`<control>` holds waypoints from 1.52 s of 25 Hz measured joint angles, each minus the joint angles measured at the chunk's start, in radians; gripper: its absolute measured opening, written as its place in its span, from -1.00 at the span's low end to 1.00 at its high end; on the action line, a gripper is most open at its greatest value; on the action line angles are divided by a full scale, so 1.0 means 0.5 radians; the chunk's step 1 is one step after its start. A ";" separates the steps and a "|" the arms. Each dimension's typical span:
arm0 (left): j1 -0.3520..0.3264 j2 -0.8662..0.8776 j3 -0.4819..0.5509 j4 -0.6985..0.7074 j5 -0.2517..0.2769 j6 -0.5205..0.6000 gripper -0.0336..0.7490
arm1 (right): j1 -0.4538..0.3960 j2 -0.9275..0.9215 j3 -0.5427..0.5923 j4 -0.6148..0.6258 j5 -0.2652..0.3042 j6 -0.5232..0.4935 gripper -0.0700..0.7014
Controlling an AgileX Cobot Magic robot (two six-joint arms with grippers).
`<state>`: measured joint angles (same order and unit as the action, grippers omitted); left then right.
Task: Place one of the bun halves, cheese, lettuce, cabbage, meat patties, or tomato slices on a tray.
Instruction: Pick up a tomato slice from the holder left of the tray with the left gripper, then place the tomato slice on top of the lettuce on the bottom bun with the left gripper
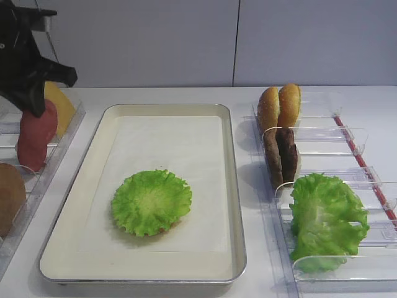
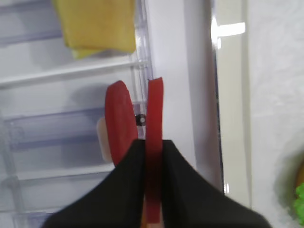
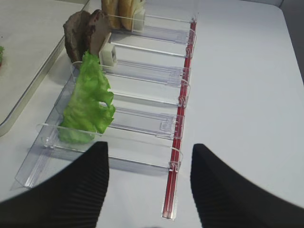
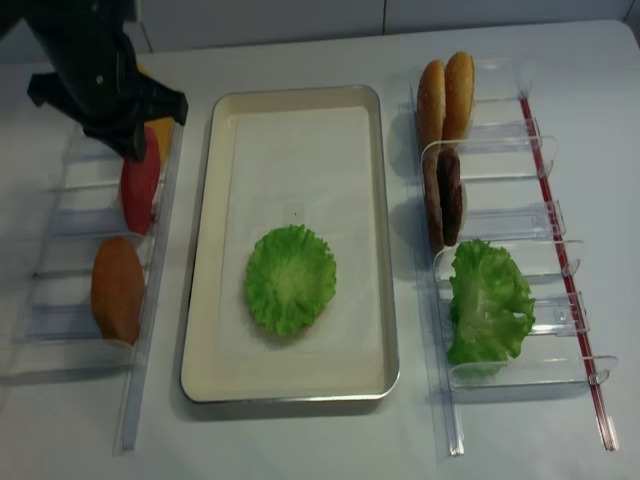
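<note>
On the white tabletop [image 4: 300, 440] the cream tray [image 4: 375, 250] lies in the middle, its long sides running from the near edge to the far edge, with a round lettuce leaf [image 4: 290, 278] on its paper liner in the near half. Along the left edge stands a clear plastic bin rack [image 4: 60, 335]; over its far part the left hand [image 2: 153, 156] hangs with its fingers [image 2: 187, 180] pressed together on one upright tomato slice [image 2: 154, 142], gripped edge-on. A second tomato slice [image 2: 118, 118] stands just beside it in the same compartment, and the yellow cheese [image 2: 95, 26] sits in the next compartment toward the far edge. In the overhead view a bun half [image 4: 118, 288] leans in a compartment nearer the front edge of that rack. Along the right edge a second clear bin rack [image 4: 520, 215] holds two bun halves [image 4: 447, 88] upright in its far compartment, two dark meat patties [image 4: 442, 198] standing on edge behind the next divider, and a loose bunch of lettuce [image 4: 487, 302] in the nearer compartments. The right hand [image 3: 149, 185] is held back from the near end of this right rack, its two black fingers [image 3: 85, 183] spread well apart with nothing between them.
</note>
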<state>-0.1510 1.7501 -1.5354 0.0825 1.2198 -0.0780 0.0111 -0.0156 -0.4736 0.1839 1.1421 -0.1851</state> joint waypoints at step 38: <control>0.115 -0.167 1.187 -2.398 -0.075 1.633 -0.80 | 0.000 0.000 0.000 0.000 0.004 0.000 0.26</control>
<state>-0.0936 1.6664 -0.9419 -1.1165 1.1823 0.7387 0.0111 -0.0156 -0.4736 0.1839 1.1441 -0.1851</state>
